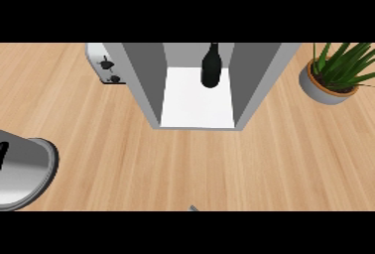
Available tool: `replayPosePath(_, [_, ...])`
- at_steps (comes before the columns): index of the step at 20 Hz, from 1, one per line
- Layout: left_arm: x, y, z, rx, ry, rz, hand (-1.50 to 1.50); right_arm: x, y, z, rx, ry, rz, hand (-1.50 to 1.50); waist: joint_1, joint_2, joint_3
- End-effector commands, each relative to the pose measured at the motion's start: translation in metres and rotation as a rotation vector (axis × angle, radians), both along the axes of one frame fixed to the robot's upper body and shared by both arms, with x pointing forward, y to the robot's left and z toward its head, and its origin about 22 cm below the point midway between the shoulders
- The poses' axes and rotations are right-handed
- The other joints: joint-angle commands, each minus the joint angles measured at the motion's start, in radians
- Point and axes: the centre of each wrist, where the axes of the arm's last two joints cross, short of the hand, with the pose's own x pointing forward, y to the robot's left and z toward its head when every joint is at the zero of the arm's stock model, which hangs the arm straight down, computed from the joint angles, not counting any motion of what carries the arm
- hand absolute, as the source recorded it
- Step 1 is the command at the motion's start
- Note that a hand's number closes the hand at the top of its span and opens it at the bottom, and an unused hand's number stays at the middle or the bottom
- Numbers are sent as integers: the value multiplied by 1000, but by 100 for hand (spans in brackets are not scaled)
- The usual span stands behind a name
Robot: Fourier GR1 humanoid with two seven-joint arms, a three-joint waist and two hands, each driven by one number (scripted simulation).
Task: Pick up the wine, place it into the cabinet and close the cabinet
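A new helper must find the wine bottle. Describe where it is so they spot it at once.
Start at the grey cabinet standing open at the middle of the wooden counter's far side. On its white floor, toward the back, stands the wine bottle. It is the only dark, slim, necked thing there; the toaster to the left and the potted plant to the right sit outside.

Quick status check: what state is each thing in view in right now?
cabinet: open, front facing the robot.
wine bottle: upright inside the cabinet, on its white floor.
potted plant: upright, right of the cabinet.
Hands: neither clearly in view.
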Motion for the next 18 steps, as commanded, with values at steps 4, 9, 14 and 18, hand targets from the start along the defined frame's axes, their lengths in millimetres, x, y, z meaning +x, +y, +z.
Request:
replayPosePath(4, [10, -5, 9, -12, -12, -15, -150, 22, 52, 18, 67, 6, 99, 150, 13, 9, 1])
replayPosePath(9, [9, -7, 1, -18, 2, -25, -150, 53, 70, 42, 84, -15, 91, 150, 26, 9, 1])
replayPosePath(14, [5, -11, -8, -46, 11, -16, -150, 98, 100, 70, 91, -53, 35, 150, 34, 8, 1])
replayPosePath(18, [12, -15, -4, -33, -4, 16, -150, 129, 118, 78, 39, -84, -4, 150, 15, 8, 2])
